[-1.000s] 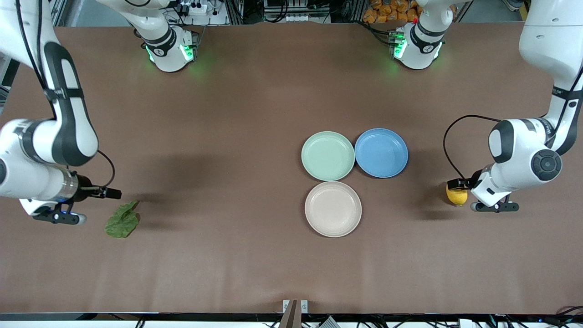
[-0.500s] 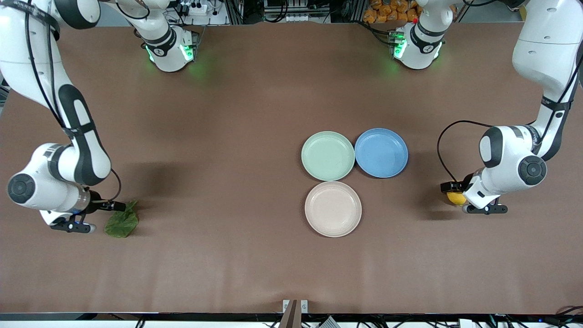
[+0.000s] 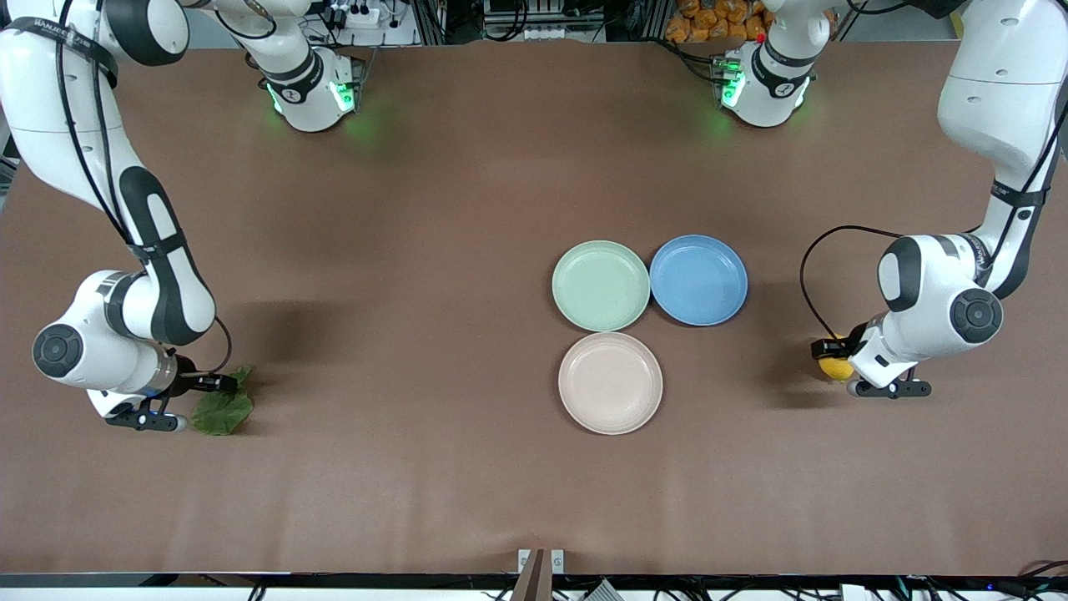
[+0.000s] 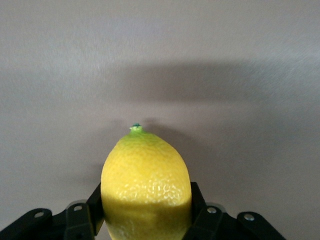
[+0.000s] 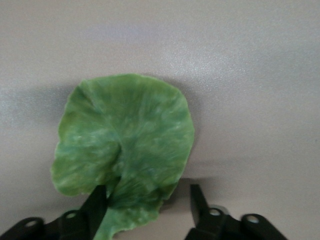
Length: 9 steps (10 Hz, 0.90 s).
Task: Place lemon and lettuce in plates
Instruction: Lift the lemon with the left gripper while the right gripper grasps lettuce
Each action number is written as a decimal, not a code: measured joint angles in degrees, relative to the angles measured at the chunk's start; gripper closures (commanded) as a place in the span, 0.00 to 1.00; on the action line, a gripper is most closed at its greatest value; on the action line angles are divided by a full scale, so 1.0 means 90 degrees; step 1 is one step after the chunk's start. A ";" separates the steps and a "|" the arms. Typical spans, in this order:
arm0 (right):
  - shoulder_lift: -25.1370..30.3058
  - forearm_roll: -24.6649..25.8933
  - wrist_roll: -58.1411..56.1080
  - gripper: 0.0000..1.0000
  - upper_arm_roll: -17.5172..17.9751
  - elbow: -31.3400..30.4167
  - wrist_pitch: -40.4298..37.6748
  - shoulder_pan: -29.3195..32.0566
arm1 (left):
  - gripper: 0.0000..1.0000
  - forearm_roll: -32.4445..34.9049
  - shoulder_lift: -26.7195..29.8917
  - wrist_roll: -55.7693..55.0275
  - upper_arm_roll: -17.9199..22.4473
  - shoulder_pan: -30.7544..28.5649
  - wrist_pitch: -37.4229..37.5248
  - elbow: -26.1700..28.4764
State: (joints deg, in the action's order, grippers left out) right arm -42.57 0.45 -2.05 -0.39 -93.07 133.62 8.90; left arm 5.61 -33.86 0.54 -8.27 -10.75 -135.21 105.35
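In the front view, the left gripper (image 3: 837, 361) is seen low at the table (image 3: 417, 250) near the left arm's end, and the lemon (image 3: 834, 366) is found right at its fingertips, partly hidden by the wrist. Toward the right arm's end from that gripper, well apart, three plates are grouped: the blue plate (image 3: 698, 280) closest to it, the mint green plate (image 3: 601, 285) touching the blue one, and the beige plate (image 3: 610, 383) just beside the mint one and nearer the camera. All three are seen bare. The right gripper (image 3: 219, 391) is set low near the right arm's end, and the lettuce (image 3: 224, 411) lies on the table directly at its tip, with the leaf's upper edge under the fingers.

In the left wrist view, the lemon (image 4: 146, 187) is shown clamped between the two black fingers (image 4: 95, 202), which press against both of its flanks; its green-tipped point is directed away from the gripper (image 4: 146, 205).

In the right wrist view, the lettuce (image 5: 122, 150) is spread flat just ahead of the gripper (image 5: 147, 202). Its stem end is seen against one finger (image 5: 95, 202), while a clear gap is left to the other, so the jaws are still closing and nothing is gripped.
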 measured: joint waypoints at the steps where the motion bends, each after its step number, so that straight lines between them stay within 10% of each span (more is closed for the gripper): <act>1: -0.0012 0.0000 0.0000 1.00 0.0010 0.0026 0.0009 0.0000 | 1.00 -0.0001 0.0011 -0.0042 -0.0041 0.0011 -0.0010 -0.0125; 5: -0.0026 0.0000 -0.0003 1.00 0.0038 0.0345 -0.0128 -0.0038 | 1.00 -0.0719 0.0108 -0.0645 -0.0484 0.0036 -0.0020 -0.0757; 9: 0.0197 -0.0009 -0.0001 1.00 0.0150 0.1554 -0.2071 -0.0207 | 1.00 -0.1167 0.0097 -0.1334 -0.0795 0.0428 -0.0020 -0.0957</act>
State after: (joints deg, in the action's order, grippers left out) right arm -40.80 0.37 -2.06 0.95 -79.09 114.99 7.03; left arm -4.90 -32.98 -11.47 -15.43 -6.90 -135.39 96.74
